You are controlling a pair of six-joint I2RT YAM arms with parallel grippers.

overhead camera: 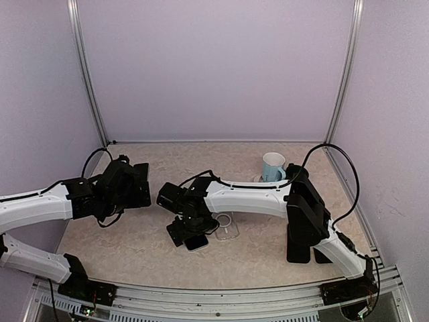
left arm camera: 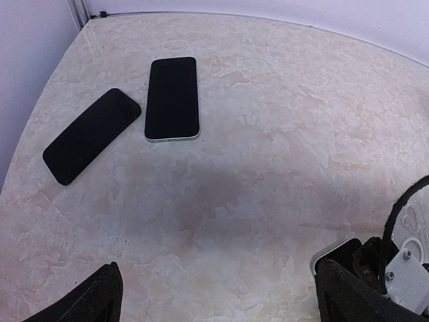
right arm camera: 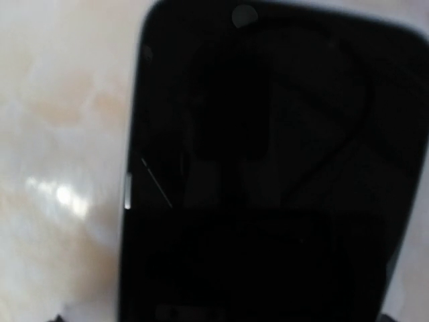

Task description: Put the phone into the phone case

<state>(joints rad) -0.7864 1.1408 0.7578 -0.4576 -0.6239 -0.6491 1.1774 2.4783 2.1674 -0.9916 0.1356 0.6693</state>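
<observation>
The phone (right arm camera: 268, 168) lies flat on the table (overhead camera: 134, 235), screen up, toward the near middle. In the right wrist view its dark glass fills almost the whole picture. From above it sits just beside the near-left corner of the phone case (overhead camera: 228, 226), a clear shell with a ring mark that lies flat on the table. I cannot tell whether the two touch.

The right gripper (overhead camera: 188, 235) is down at the phone, its arm reaching across from the right side. The fingers stand wide apart and do not grip the phone.

The left gripper (left arm camera: 218, 275) hangs above the left part of the table with its fingers spread wide and nothing between them. Beyond it lie two more handsets, screens up: a black phone (left arm camera: 92, 136) set at a slant, and just beside it a silver-edged phone (left arm camera: 172, 98).

A pale blue mug (overhead camera: 273, 166) stands upright at the far right, behind the right arm.
</observation>
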